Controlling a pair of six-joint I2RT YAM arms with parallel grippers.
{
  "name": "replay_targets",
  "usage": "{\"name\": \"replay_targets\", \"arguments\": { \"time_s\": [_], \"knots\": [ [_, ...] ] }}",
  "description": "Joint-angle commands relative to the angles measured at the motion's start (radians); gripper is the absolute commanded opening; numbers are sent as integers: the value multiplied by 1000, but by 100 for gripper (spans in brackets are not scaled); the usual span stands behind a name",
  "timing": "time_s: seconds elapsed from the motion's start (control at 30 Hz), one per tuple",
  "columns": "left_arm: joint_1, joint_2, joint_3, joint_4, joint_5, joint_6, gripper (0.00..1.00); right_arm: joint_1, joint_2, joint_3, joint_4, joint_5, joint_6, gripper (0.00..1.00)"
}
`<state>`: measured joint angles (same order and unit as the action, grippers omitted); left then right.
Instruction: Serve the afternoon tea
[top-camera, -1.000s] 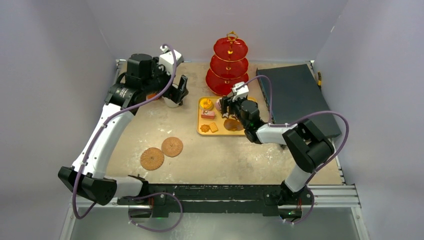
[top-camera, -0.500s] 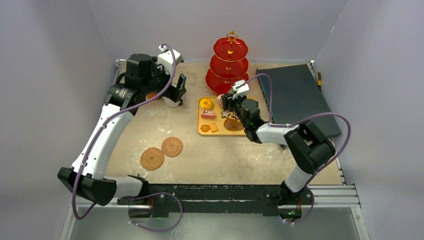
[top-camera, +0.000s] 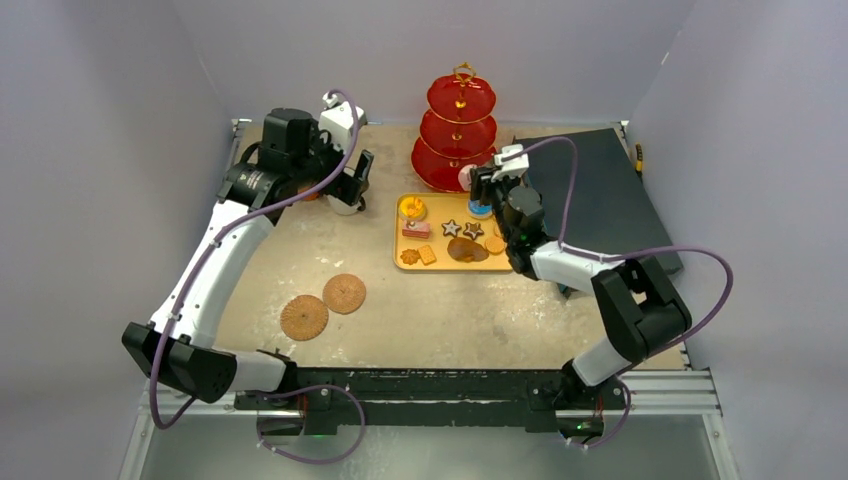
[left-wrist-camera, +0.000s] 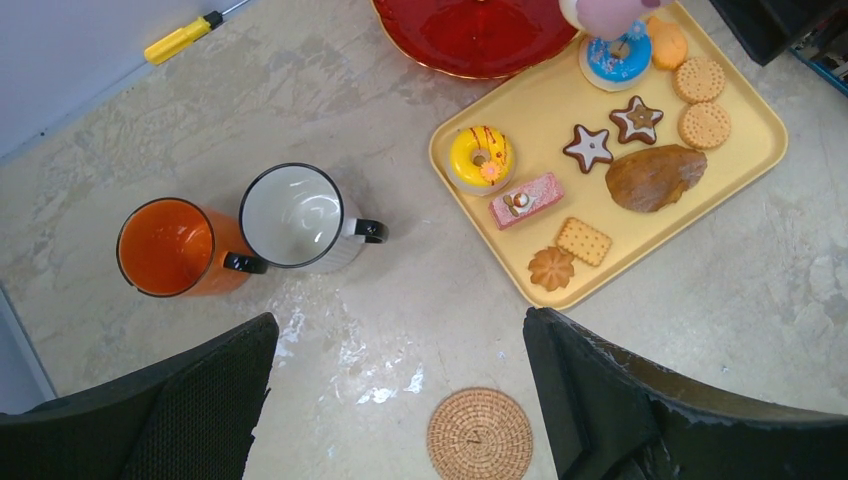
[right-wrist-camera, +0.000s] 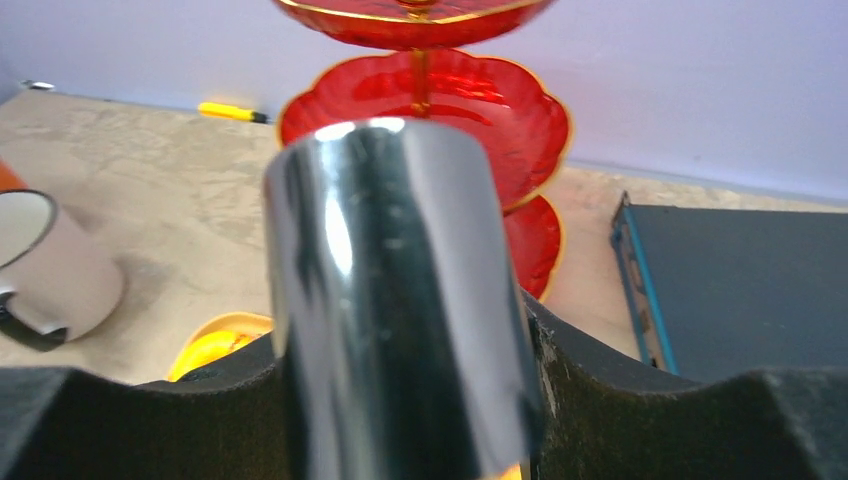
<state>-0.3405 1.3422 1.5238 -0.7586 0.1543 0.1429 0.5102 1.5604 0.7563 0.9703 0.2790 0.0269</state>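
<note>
Pink pastry (left-wrist-camera: 603, 12) at the red stand (top-camera: 461, 128).
My right fingers (right-wrist-camera: 660, 410) clamp the tongs (right-wrist-camera: 395, 300); my left fingers (left-wrist-camera: 190, 400) hang spread near the white mug (left-wrist-camera: 297, 216).

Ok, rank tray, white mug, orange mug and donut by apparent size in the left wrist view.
1. tray
2. white mug and orange mug, which look about alike
3. donut

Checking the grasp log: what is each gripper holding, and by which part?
Right gripper: shiny metal tongs, a finger on either side of the broad strip. Left gripper: open, holding nothing.
</note>
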Motion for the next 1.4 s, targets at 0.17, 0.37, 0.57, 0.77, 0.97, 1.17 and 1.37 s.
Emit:
{"name": "replay_targets", "arguments": {
  "time_s": [0.17,0.37,0.57,0.77,0.97,1.17,1.37],
  "knots": [
    [6,-38,44,4,6,20,93,-95,72,76,88,32,13,50],
    [6,-37,55,2,10,21,93,-105,182,134,161,46,-6,51],
    [6,-45,60,-1,13,27,93,-105,263,173,226,66,1,52],
    [6,-53,55,-2,17,35,93,-105,318,213,257,71,-12,55],
    [6,-54,55,-1,23,35,94,-105,331,217,262,75,-12,68],
    [6,-58,55,0,32,33,95,-105,285,156,273,69,8,75],
    [6,-63,53,-2,43,35,95,-103,195,79,256,52,34,77]
  ]
}}
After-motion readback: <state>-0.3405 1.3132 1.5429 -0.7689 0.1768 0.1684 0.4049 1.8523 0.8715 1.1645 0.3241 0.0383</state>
